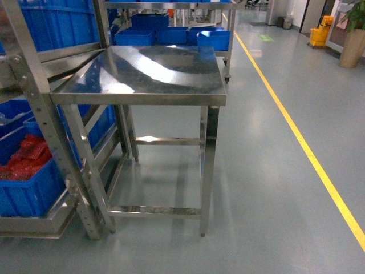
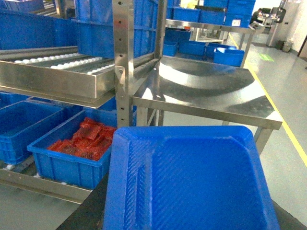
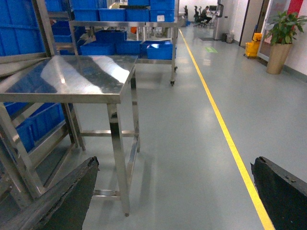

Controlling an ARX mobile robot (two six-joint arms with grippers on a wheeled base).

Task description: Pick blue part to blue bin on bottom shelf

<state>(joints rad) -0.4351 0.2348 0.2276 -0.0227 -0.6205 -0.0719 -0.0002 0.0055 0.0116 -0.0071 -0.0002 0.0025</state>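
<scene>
Smooth grey-green floor [image 1: 268,188] runs through a warehouse aisle, with a yellow line [image 1: 296,134] along it. At far left stands a shiny steel rack [image 2: 122,57] with perforated posts and white roller tracks. On its bottom shelf [image 2: 41,184], behind a flat front rail, sit ribbed blue plastic bins; one bin [image 2: 64,165] holds crinkled red parts [image 2: 84,141]. Beside the rack is a small square steel table [image 1: 148,74] with a mirror-like top. In the left wrist view, a blue tray-shaped part [image 2: 192,182] with fine diagonal ridging and rounded corners fills the foreground; the left fingers most likely clamp it. The right gripper [image 3: 175,196] shows two rough black fingers [image 3: 67,196] spread wide apart, holding nothing above the floor.
</scene>
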